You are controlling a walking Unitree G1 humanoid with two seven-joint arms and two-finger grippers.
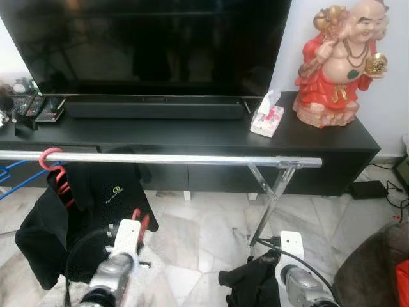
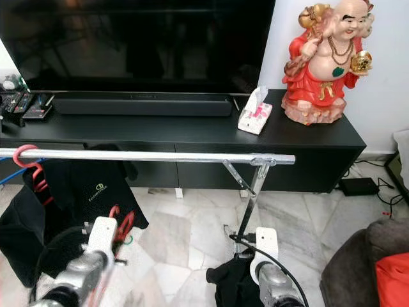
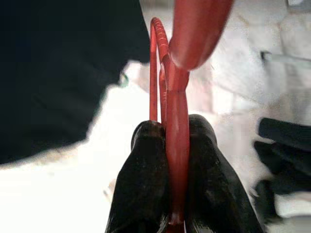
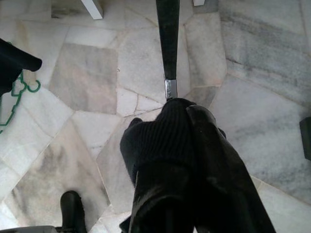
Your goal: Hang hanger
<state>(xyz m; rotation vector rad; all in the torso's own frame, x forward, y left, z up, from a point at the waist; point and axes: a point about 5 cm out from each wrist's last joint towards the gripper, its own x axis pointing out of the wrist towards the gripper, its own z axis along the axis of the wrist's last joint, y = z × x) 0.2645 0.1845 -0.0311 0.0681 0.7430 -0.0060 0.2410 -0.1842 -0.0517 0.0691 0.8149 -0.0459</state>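
Observation:
A chrome clothes rail (image 1: 172, 158) runs across in front of me. At its left end hangs a red hanger (image 1: 50, 160) carrying a black T-shirt (image 1: 96, 198). My left gripper (image 3: 170, 128) is shut on a second red hanger (image 3: 176, 111), held low beside that T-shirt; its red wire peeks past my left wrist (image 1: 128, 235). Below the rail's right end, my right gripper (image 4: 183, 110) is shut on a black knit garment (image 1: 250, 284), which drapes over the fingers.
The rack's slanted chrome leg (image 1: 271, 195) drops to the marble floor (image 1: 192, 236) between my arms. Behind stand a black TV console (image 1: 319, 137), a TV (image 1: 153, 45), a tissue box (image 1: 267, 115) and a red statue (image 1: 339, 64). A brown sofa stands right.

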